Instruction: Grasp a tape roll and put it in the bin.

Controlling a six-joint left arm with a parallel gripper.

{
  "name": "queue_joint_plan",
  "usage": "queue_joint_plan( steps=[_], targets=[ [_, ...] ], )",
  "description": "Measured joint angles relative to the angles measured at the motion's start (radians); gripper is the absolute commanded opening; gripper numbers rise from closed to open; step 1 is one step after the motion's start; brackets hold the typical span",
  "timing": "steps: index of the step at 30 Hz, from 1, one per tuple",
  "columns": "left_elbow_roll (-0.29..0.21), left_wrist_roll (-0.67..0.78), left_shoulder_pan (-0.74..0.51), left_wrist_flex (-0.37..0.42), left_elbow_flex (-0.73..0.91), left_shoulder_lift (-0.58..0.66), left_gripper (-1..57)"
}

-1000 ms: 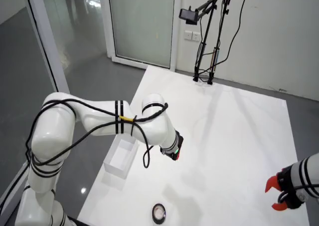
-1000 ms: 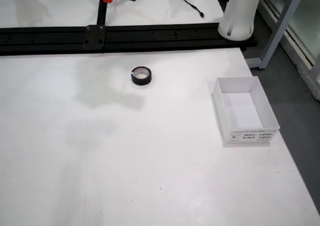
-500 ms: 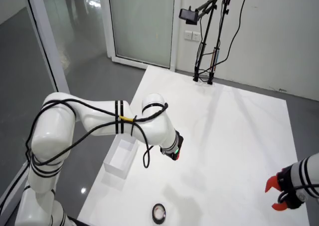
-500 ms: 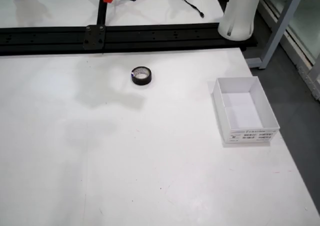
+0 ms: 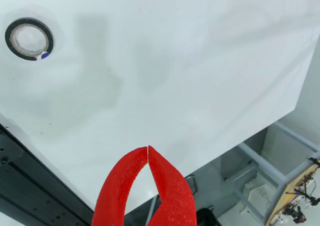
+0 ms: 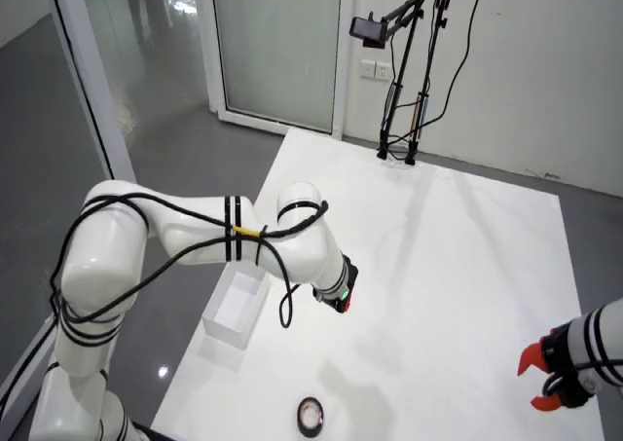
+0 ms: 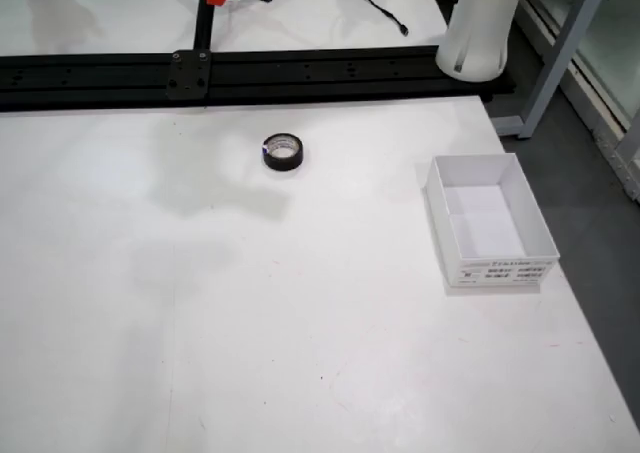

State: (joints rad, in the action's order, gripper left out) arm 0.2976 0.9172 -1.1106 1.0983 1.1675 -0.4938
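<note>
The black-rimmed tape roll [image 7: 284, 152] lies flat on the white worktop [image 7: 250, 303], well apart from the open white rectangular bin [image 7: 492, 223]. The red end effector [image 5: 148, 148], its fingertips together, holds nothing.

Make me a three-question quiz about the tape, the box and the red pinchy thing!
1. Where does the black ring-shaped tape roll lie?
A. flat on the white table
B. inside the box
C. on the floor

2. How many tape rolls show?
A. three
B. one
C. two

3. What is the state of the red two-fingered tool?
A. clamped on the tape
B. spread wide
C. tips together, empty

Answers:
1 A: the roll sits on the tabletop, apart from the white rectangular cardboard box.
2 B: each view shows a single roll.
3 C: the wrist view shows the red tips meeting, nothing between them.
</note>
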Motion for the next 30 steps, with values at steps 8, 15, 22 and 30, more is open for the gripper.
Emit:
queue_joint_plan(
  steps=[8,15,22,30],
  targets=[
    [0.000,0.000,0.005,-0.003,0.006,0.004,3.3],
    [0.000,0.009,0.010,-0.030,0.006,0.003,9.2],
    [0.000,0.071,0.011,-0.034,0.009,-0.011,15.7],
    [-0.015,0.188,0.004,-0.030,0.069,-0.026,18.7]
  ],
)
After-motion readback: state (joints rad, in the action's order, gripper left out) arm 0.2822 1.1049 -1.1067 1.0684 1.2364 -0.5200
